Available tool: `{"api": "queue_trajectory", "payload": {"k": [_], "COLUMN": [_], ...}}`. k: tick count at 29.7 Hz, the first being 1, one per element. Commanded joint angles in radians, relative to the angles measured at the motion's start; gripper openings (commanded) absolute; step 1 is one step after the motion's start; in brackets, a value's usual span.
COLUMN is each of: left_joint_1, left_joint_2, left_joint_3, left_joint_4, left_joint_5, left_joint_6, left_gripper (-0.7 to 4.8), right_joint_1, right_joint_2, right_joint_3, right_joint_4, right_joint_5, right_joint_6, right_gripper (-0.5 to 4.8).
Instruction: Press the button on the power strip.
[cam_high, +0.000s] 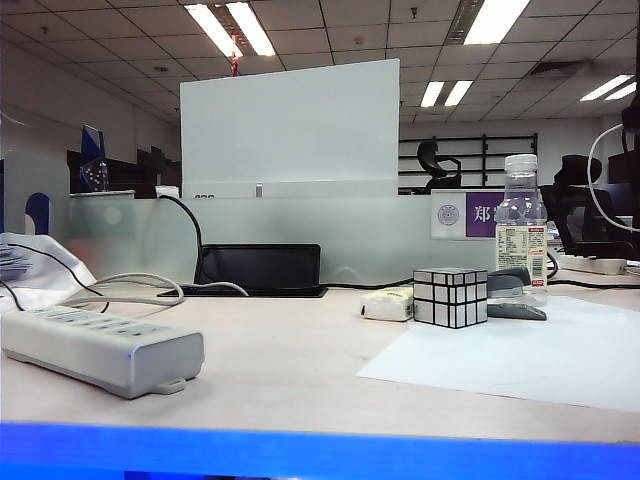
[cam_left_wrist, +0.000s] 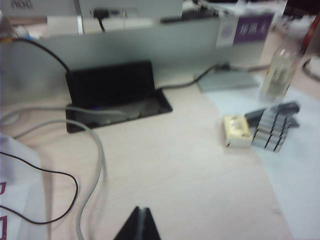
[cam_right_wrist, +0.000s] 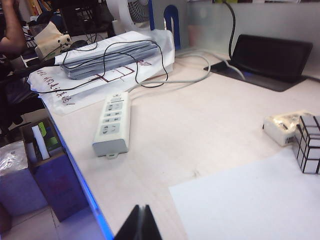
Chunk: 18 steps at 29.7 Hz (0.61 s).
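Power strip (cam_high: 100, 348) lies on the near left of the table (cam_high: 300, 350), an off-white bar with its rounded end and small foot tab facing the near edge and its grey cable (cam_high: 130, 287) curving away to the far left. From the right wrist view the same power strip (cam_right_wrist: 113, 123) shows its row of sockets face up, with the cable (cam_right_wrist: 170, 80) running back past a pile of papers (cam_right_wrist: 100, 60) crossed by thin black wires.

Neither arm shows in the exterior view. The left gripper (cam_left_wrist: 139, 225) appears only in its own wrist view as two dark fingertips pressed together, held above bare table beside the grey cable (cam_left_wrist: 95, 165) and well apart from the strip, which is outside that view. The right gripper (cam_right_wrist: 140, 223) has its fingertips together too, above the near edge of the table, with the strip off to its left and nothing between the fingers.

On the right half of the table a white sheet (cam_high: 520, 365) carries a silver cube (cam_high: 450, 296), a water bottle (cam_high: 521, 225) and a stapler (cam_high: 512, 294). A small white wrapped packet (cam_high: 387, 304) sits just left of the cube. A black cable hatch (cam_high: 258, 270) stands open at the far middle.
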Motion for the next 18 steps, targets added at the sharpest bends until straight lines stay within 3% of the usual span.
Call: {"api": "queue_trajectory", "payload": {"k": [1,5,11,18], "left_joint_1": [0.0,0.0,0.0,0.0], "left_joint_2": [-0.142,-0.348,-0.638,-0.658], "left_joint_3": [-0.061,-0.149,-0.236,-0.242], "left_joint_4": [-0.032,-0.056,-0.11,-0.149], "left_joint_5": [-0.022,-0.111,-0.112,-0.12], "left_joint_6": [-0.024,-0.07,-0.127,-0.154], "left_gripper": [-0.05,-0.05,-0.05,-0.05], "right_joint_1": [-0.001,0.0,0.0,0.003], "right_joint_2": [-0.001,-0.001,-0.001,-0.001], "right_joint_3": [0.003,0.004,0.004,0.004], "right_joint_4": [0.042,0.069,0.074,0.08], "right_joint_5": [0.002,0.001,0.0,-0.01], "right_joint_6": [-0.003,-0.002,0.005,0.025], "right_gripper": [0.0,0.0,0.0,0.0]}}
